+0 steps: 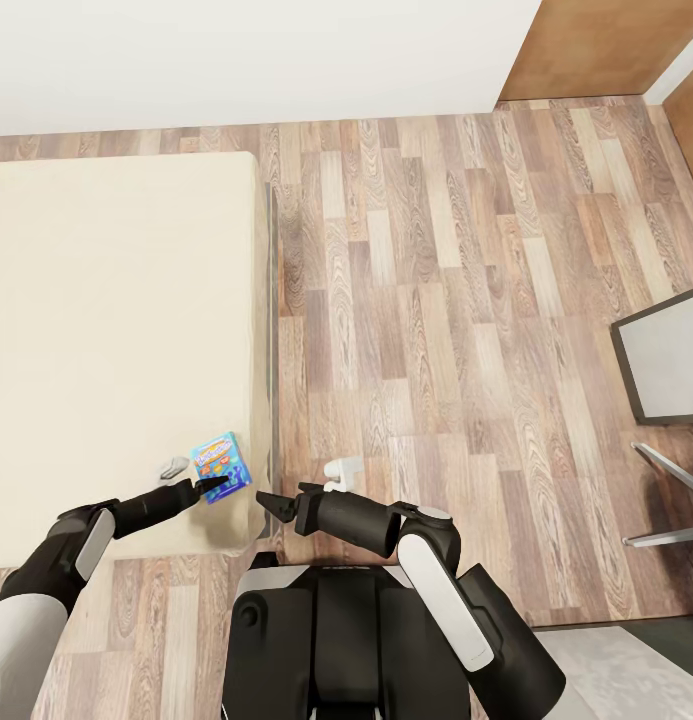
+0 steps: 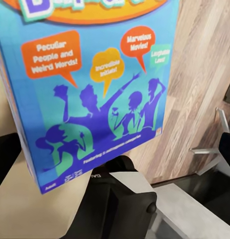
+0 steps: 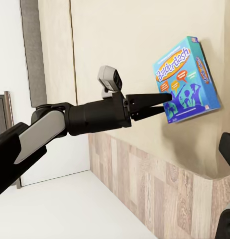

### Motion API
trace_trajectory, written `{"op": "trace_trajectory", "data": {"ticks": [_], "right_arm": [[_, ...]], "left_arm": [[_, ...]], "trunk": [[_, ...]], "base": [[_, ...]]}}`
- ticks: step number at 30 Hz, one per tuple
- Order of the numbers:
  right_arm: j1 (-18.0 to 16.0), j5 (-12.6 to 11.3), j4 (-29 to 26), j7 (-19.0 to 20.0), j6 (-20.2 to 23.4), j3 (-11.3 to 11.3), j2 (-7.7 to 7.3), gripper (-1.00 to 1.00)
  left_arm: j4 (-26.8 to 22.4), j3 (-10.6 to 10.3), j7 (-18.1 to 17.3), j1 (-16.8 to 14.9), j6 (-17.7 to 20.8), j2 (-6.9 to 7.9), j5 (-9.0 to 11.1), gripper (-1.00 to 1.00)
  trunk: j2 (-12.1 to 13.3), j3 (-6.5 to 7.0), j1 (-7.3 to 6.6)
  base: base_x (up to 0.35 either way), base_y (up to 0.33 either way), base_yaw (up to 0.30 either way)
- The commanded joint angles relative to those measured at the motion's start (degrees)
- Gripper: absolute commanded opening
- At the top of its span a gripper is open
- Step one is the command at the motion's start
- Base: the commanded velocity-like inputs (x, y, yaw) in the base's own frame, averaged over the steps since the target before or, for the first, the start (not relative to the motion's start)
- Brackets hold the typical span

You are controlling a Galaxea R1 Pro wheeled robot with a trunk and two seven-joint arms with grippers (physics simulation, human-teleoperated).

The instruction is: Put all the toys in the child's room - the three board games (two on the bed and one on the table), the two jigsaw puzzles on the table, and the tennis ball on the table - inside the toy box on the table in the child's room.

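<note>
Left pincer [image 3: 162,102] pinches the Balderdash box [image 3: 187,79] at its lower edge, above the bed [image 1: 116,330]; stiff, light cardboard. Right pincer [image 1: 269,500] parted, empty.

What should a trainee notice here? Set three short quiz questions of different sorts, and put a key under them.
1. True or false: the blue printed cardboard game box lies on the wood-plank floor.
2. Which arm's gripper is at that box? A left, B right, C neither.
3. Fill in: the right gripper has its fingers ____, holding nothing.
Key: 1 false, it is at the corner of the cream bed; 2 A, the left gripper; 3 open.
</note>
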Motion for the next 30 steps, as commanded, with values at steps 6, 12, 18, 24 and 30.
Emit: {"op": "trace_trajectory", "data": {"ticks": [6, 12, 18, 24, 30], "right_arm": [[-0.02, 0.06, -0.02, 0.16, 0.26, -0.06, 0.02, 1.00], [-0.02, 0.06, -0.04, 0.16, 0.26, -0.06, 0.02, 1.00], [-0.02, 0.06, -0.04, 0.19, 0.26, -0.07, -0.01, 1.00], [-0.02, 0.06, -0.03, 0.18, 0.26, -0.12, -0.04, 1.00], [-0.02, 0.06, -0.02, 0.18, 0.26, -0.14, 0.00, 1.00]], "left_arm": [[0.01, 0.18, -0.03, 0.00, 0.32, 0.07, 0.20, 1.00], [0.01, 0.27, 0.12, -0.03, 0.23, 0.14, 0.14, 1.00], [0.01, 0.34, 0.41, -0.04, -1.31, 0.15, 0.05, 1.00], [0.01, 0.27, 0.75, -0.04, -2.21, 0.10, -0.07, 1.00], [0.01, 0.17, 0.87, -0.04, -2.47, 0.06, -0.12, 1.00]], "trunk": [[-0.09, -0.05, 0.03], [-0.09, -0.05, 0.03], [-0.09, -0.05, 0.03], [-0.09, -0.05, 0.03], [-0.09, -0.05, 0.03]], "base": [[0.000, 0.000, 0.000], [0.000, 0.000, 0.000], [0.000, 0.000, 0.000], [0.000, 0.000, 0.000], [0.000, 0.000, 0.000]]}}
